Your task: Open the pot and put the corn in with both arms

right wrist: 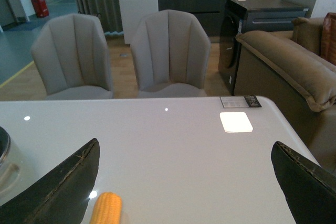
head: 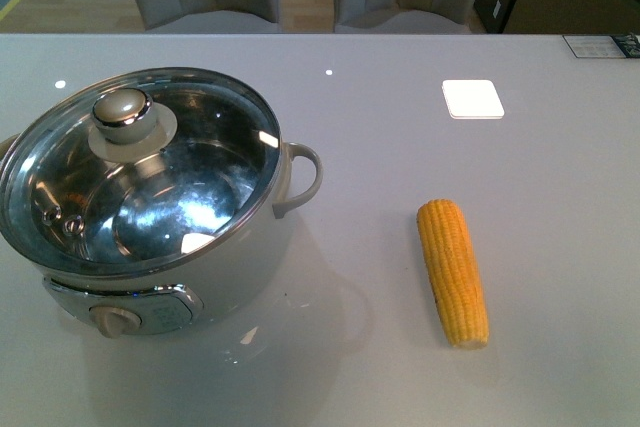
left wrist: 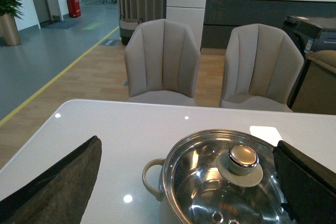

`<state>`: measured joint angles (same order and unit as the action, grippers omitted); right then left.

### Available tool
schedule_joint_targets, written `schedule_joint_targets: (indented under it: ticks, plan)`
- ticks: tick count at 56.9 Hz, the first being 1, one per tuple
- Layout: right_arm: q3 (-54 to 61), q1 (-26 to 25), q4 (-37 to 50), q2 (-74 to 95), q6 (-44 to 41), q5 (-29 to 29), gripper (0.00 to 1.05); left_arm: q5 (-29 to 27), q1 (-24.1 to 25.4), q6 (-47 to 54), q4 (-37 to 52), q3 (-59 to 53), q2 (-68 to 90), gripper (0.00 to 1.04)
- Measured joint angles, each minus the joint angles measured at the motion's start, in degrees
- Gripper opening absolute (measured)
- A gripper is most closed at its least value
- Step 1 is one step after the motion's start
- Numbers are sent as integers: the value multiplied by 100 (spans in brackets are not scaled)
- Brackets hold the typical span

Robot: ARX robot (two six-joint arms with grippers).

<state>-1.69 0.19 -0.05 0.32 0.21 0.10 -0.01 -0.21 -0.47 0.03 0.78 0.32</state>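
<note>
1. Left gripper (left wrist: 187, 142) — jaws spread wide, holding nothing; pot (head: 255, 262) sits below it, lid (head: 190, 182) on.
2. Right gripper (right wrist: 185, 145) — also wide apart, empty, over the table (head: 560, 207).
3. Corn (head: 453, 272) lies flat on the table, right of the pot, not touching it.

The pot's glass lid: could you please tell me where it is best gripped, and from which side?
Grip the knob at the centre of the lid, coming straight down from above. It stands proud of the glass dome, probably narrow enough to close on; the steel rim sits flush on the pot.
</note>
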Motion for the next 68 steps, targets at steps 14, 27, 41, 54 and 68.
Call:
schedule_joint_targets:
  ticks: [14,27,41,54,68]
  plan:
    - [0,0,0,0,0,0,96,0,0,0,0,0,0,98]
    - [0,0,0,0,0,0,96,0,0,0,0,0,0,98]
    - [0,0,0,0,0,0,96,0,0,-2,0,0,0,98]
    - [0,0,0,-2,0,-9,96,-13,33,-267,-2629,938,1554,98]
    - [0,0,0,-2,0,0,96,-234,-354,-348,-1690,1213,2782,98]
